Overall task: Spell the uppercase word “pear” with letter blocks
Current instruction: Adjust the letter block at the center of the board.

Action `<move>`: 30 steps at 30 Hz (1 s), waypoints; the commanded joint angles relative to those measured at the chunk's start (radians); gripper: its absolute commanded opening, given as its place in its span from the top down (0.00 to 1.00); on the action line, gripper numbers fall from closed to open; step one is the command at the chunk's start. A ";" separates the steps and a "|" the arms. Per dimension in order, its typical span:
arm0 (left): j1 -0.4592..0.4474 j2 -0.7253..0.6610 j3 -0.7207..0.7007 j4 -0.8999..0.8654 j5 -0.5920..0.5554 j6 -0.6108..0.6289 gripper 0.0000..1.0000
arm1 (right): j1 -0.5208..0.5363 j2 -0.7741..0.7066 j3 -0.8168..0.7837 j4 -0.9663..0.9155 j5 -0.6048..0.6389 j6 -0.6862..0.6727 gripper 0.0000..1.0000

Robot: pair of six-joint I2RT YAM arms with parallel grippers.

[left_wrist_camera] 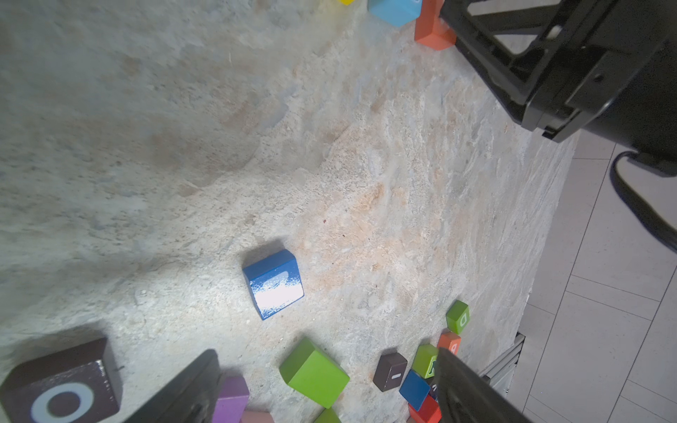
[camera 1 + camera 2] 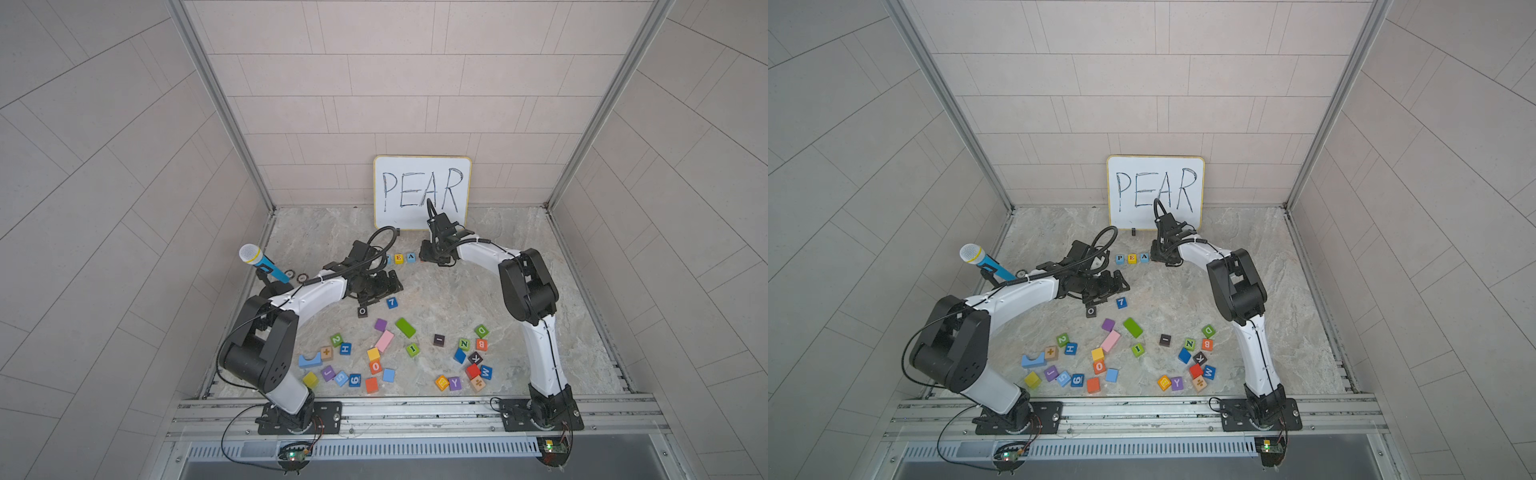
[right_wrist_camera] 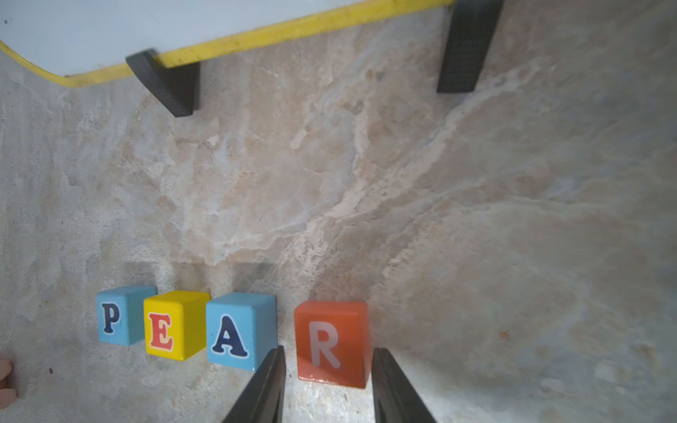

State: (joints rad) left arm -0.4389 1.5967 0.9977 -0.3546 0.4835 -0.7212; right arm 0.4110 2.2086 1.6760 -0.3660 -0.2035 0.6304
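Observation:
The light-blue P point(image 3: 113, 318), yellow E point(image 3: 172, 326) and light-blue A point(image 3: 234, 333) letter blocks stand touching in a row on the marble floor. The orange R point(image 3: 329, 344) stands a small gap to the right of A. My right gripper point(image 3: 328, 351) straddles the R block with its fingers point(image 3: 271, 384) slightly open. A sliver of floor shows between one finger and the block. In a top view the row P, E, A point(image 2: 1132, 258) lies in front of the whiteboard, and the right gripper point(image 2: 1163, 259) hides R. My left gripper point(image 2: 382, 286) hovers wide open and empty nearer the front.
A whiteboard point(image 2: 422, 191) reading PEAR leans on the back wall on black feet point(image 3: 172, 88). A blue 7 block point(image 2: 391, 302) and a dark O block point(image 2: 362, 311) lie under the left gripper. Several loose coloured blocks point(image 2: 384, 340) are scattered toward the front. A microphone point(image 2: 259, 262) stands at the left.

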 commanded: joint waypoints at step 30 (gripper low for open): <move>0.009 -0.067 0.015 -0.092 -0.066 0.078 0.05 | -0.003 -0.191 -0.100 -0.021 0.067 -0.033 0.57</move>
State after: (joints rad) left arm -0.4339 1.5791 0.9939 -0.3817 0.4622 -0.6914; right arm 0.4114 2.1162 1.6001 -0.3664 -0.1967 0.6270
